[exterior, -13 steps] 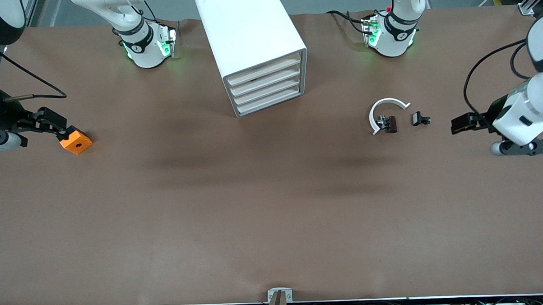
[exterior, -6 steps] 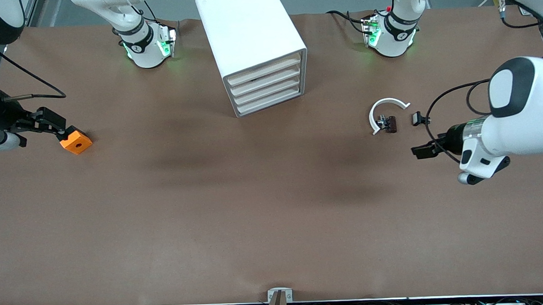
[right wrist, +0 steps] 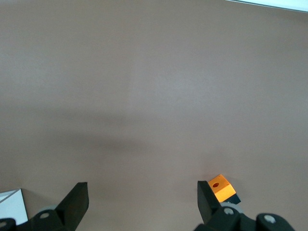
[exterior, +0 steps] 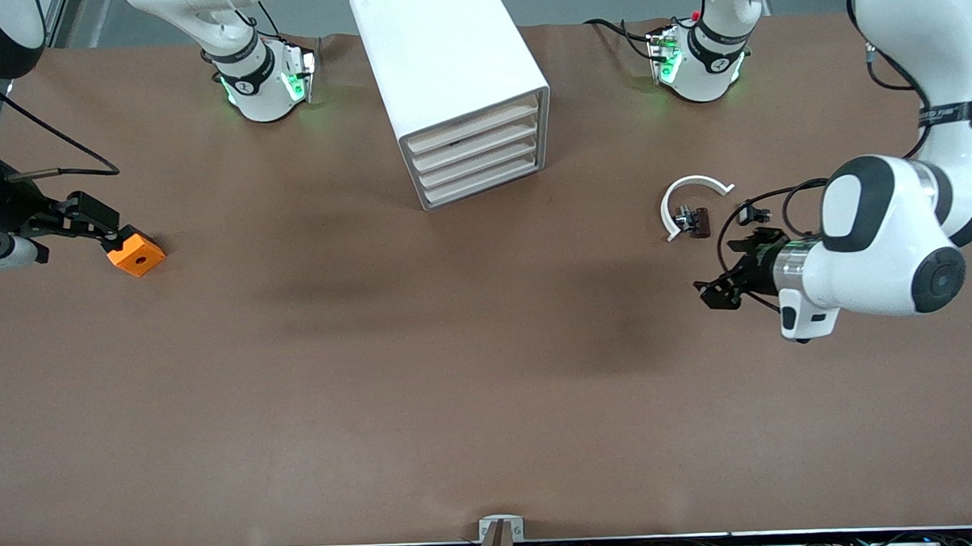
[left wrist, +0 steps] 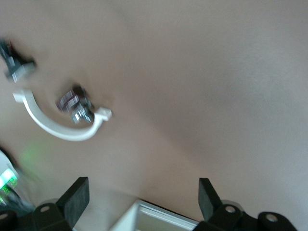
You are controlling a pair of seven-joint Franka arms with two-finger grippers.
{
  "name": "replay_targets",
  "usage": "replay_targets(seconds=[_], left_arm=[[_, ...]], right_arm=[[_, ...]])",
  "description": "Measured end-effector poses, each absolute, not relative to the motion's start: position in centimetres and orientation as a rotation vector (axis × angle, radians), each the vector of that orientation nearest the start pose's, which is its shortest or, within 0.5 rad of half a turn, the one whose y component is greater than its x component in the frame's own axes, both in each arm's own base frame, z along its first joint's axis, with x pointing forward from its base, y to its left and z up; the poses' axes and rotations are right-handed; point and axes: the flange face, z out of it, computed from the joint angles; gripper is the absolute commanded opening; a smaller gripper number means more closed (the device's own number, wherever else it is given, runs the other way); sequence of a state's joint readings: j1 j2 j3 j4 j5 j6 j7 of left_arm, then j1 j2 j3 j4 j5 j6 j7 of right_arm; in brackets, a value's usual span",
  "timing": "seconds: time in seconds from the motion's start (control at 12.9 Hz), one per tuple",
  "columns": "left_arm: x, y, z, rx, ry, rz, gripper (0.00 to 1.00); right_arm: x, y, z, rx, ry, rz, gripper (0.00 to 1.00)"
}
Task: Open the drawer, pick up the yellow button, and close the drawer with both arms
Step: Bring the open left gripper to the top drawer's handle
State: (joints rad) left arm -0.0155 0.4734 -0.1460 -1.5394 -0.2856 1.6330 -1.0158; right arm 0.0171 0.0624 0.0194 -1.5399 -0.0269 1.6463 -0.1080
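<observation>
Left gripper point(exterior: 717, 287) has swung in from the left arm's end of the table over the last second, and it now hangs above bare tabletop, well out from the front of the white drawer cabinet point(exterior: 455, 88). Its fingers are spread wide with nothing between them; the left wrist view shows both fingertips point(left wrist: 77, 197) apart, and a pale corner of the cabinet low between them. So that arm looks to be turning toward the cabinet, which I take to be the start of reaching for a drawer.

All four drawers point(exterior: 476, 162) are shut, flush with the cabinet front. I can't see the button anywhere on the table, so my guess is that it sits inside one of those drawers. Nothing of the task is done yet.

Between the cabinet and the left gripper lie a white curved piece point(exterior: 688, 199), a small dark part point(exterior: 694, 220) touching it, and a small black clip point(exterior: 752, 213) just beside them toward the left arm's end. The gripper has come past these on the side nearer the front camera, and none of them has shifted.

Right gripper point(exterior: 100, 224) has not stirred in that second. It waits far from the cabinet at the right arm's end of the table, fingers spread, beside an orange block with a hole point(exterior: 135, 254), not gripping it.
</observation>
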Motion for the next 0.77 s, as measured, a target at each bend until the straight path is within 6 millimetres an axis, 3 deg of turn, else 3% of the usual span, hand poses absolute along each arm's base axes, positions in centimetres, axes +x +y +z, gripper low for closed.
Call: replay_targets(seconds=[0.31, 0.46, 0.77], left_arm=[[63.2, -15.1, 34.0, -2.460, -1.791, 0.971, 1.00], [63.1, -15.6, 33.6, -2.293, -1.931, 1.043, 1.00], [61.3, -15.5, 33.1, -2.109, -1.879, 1.163, 1.00]], right_arm=[[58.1, 2.2, 60.9, -3.159, -0.240, -0.065, 1.00], [58.1, 2.2, 60.9, -3.159, -0.240, -0.065, 1.00], [58.1, 2.2, 60.9, -3.159, -0.241, -0.065, 1.00]])
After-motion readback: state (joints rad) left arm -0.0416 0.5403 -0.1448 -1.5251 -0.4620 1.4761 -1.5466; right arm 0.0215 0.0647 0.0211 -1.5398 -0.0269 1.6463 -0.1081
